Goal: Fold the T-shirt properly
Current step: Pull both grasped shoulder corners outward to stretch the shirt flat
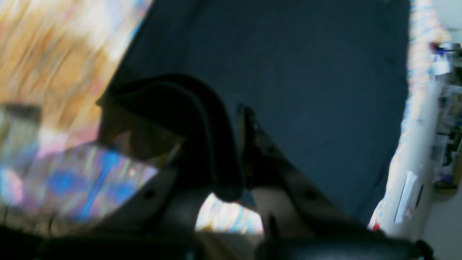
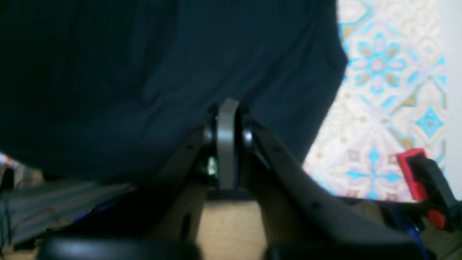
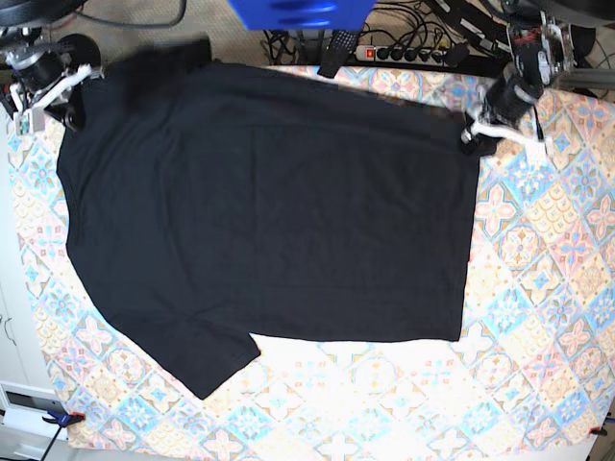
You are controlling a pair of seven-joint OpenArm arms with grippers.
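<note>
one black t-shirt [image 3: 269, 202] on patterned tablecloth [image 3: 538, 317], power strip [image 3: 404, 53] behind

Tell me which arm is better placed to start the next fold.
Neither alone: left gripper and right gripper both stand shut on the T-shirt at opposite far corners. Likely a two-arm release that leaves the shirt flat.

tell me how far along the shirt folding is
Early stage. Done: the T-shirt lies spread flat on the patterned tablecloth, with no fold visible. In hand: the right hand and the left hand are each shut on a corner along its far edge. Left: every fold, including the sleeve near the front edge.
</note>
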